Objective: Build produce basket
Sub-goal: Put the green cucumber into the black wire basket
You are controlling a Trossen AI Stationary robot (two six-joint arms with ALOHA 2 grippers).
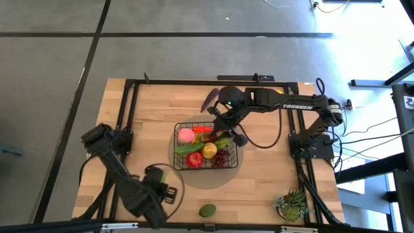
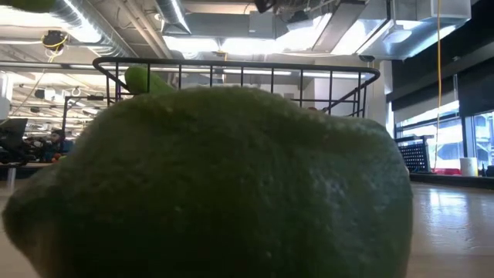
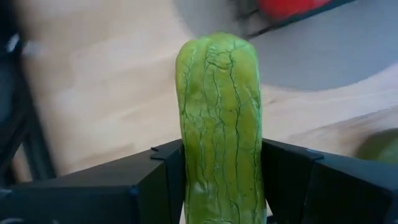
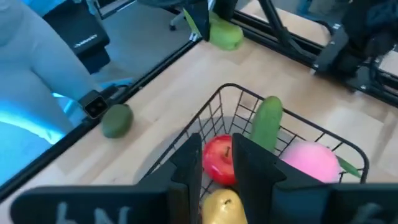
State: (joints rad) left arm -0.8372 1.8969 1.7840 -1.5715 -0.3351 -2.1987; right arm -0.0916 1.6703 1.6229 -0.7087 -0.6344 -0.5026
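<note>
The black wire basket [image 1: 206, 147] stands mid-table with produce in it: a pink peach [image 1: 186, 135], a red apple [image 4: 217, 160], a lemon [image 1: 210, 151], dark red grapes [image 1: 222, 158] and a cucumber [image 4: 267, 121]. My left gripper [image 3: 221, 186] hangs over the table's near left [image 1: 160, 184], shut on a second green cucumber [image 3: 219, 118]. My right gripper [image 4: 217, 168] hovers over the basket's far right side [image 1: 228, 128], its fingers a little apart with nothing between them. A green lime [image 1: 207, 210] lies on the table near the front edge. My left gripper pinches the cucumber's two long sides [image 3: 193, 168] between its two fingers. The fingers lie along the cucumber, whose rounded free end [image 3: 217, 46] sticks out beyond them. The gripper points steeply down, and the cucumber is lifted clear of the table.
A grey round mat [image 1: 194, 178] lies under the basket. A spiky potted plant [image 1: 292, 206] stands at the near right corner. The black frame rails [image 1: 129, 110] run along the table's sides. In the low view the lime [image 2: 216, 185] hides most of the basket [image 2: 231, 73].
</note>
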